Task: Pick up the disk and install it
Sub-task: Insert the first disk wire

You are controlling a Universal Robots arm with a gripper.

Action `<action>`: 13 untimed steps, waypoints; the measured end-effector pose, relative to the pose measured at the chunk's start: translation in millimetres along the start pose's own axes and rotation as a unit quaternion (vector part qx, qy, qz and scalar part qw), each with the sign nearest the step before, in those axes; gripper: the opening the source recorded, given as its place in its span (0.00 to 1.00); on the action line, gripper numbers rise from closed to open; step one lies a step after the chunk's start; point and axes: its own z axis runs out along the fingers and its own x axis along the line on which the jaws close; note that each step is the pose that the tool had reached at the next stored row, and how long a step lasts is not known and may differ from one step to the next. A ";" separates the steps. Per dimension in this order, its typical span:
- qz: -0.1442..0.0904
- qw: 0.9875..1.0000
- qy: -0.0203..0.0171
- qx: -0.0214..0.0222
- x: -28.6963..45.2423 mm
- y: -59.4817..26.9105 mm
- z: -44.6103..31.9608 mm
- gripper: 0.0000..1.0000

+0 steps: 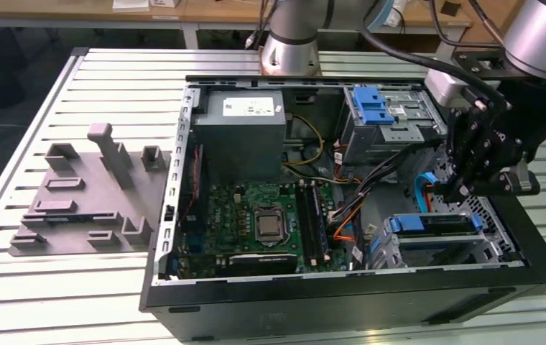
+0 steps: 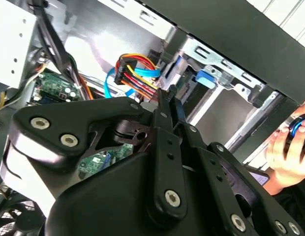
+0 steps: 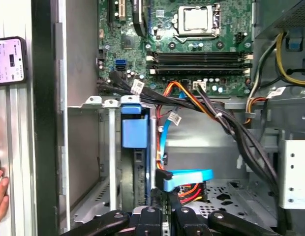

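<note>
The disk (image 1: 431, 224) sits in the metal drive cage at the front of the open computer case, on the exterior view's right, with its blue carrier bracket facing up. In the first wrist view the disk (image 3: 132, 132) stands edge-on in the cage slot. In the second wrist view its blue tab (image 2: 204, 78) shows inside the cage. My gripper (image 1: 460, 192) hangs just above that cage, close beside the disk. Its fingers (image 2: 168, 105) come close together at the tips, nearly shut, with something between them, most likely a blue cable plug. In the first wrist view the gripper (image 3: 165, 209) is at that blue cable plug (image 3: 188, 178).
A grey moulded holder fixture (image 1: 86, 194) lies on the slatted table at the exterior view's left. A second drive cage with a blue latch (image 1: 373, 106) stands at the back of the case. Black, orange and blue cables (image 3: 216, 118) cross the case beside the gripper. A person's hand (image 2: 290, 147) is outside the case wall.
</note>
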 end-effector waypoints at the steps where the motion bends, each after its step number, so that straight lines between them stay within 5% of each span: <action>1: 0.001 1.000 0.000 0.000 3.5 0.0 1.5 0.17; 13: 0.007 1.000 0.000 -0.003 9.4 -0.8 8.2 0.17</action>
